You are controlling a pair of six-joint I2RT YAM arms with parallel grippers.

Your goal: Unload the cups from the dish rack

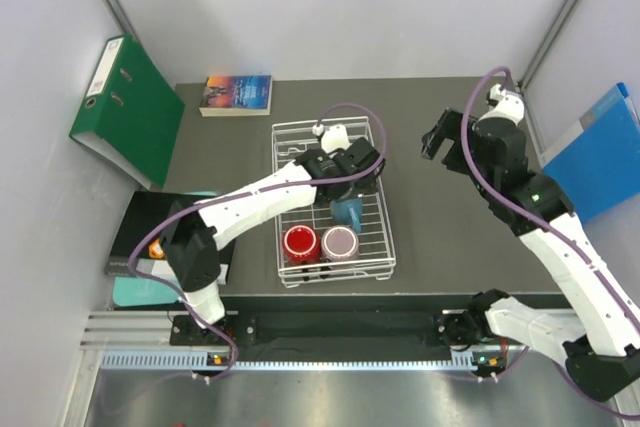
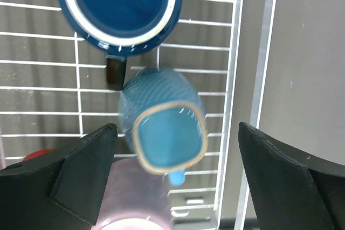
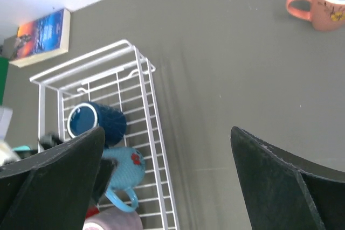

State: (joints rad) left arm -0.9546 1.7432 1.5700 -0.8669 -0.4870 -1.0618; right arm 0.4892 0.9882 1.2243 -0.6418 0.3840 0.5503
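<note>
Teal ceramic mug point(image 2: 161, 127), tilted in white wire dish rack point(image 2: 235, 79) — left gripper point(image 2: 173, 144) spread overhead, right gripper point(image 3: 167, 154) spread outside rack — tilt may cause slipping, knocking adjacent dark blue ceramic mug point(image 2: 124, 4).

The rack point(image 1: 300, 147) sits mid-tabletop. At its near end, a first cup point(image 1: 300, 243) stands left of a second cup point(image 1: 339, 243). A third cup point(image 1: 348, 212) is just behind the second, and a fourth cup point(image 2: 121, 4) behind that. A fifth cup point(image 3: 322, 5) stands on the tabletop well right of the rack. A book point(image 1: 237, 94) lies at the far edge.
</note>
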